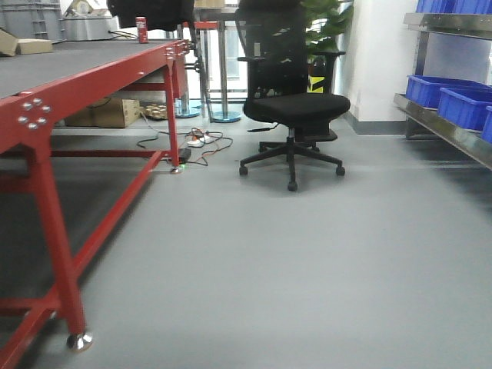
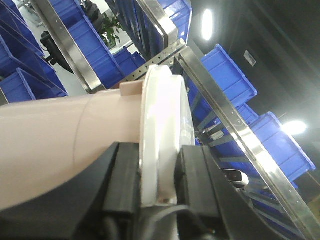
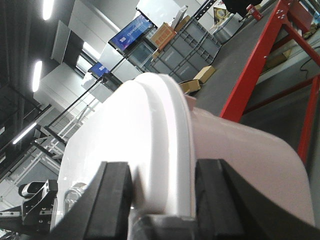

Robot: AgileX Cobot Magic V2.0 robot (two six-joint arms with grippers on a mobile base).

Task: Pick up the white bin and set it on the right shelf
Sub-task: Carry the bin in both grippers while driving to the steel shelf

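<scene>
The white bin (image 2: 50, 145) is held off the ground between both grippers and does not show in the front view. In the left wrist view my left gripper (image 2: 159, 175) is shut on the rim of its glossy white lid (image 2: 162, 110); the pinkish body stretches to the left. The right shelf's steel rail (image 2: 235, 125) runs close behind the lid, with blue crates (image 2: 227, 75) on it. In the right wrist view my right gripper (image 3: 162, 185) is shut on the lid rim (image 3: 170, 130), and the bin body (image 3: 250, 155) lies to the right. In the front view the right shelf (image 1: 446, 127) stands at the right edge.
A red-framed table (image 1: 92, 73) fills the left side, with a red can (image 1: 141, 29) on it and a cardboard box (image 1: 115, 114) beneath. A black office chair (image 1: 292, 100) stands ahead on the grey floor, cables (image 1: 200, 142) beside it. Blue crates (image 1: 442, 91) sit on the shelf.
</scene>
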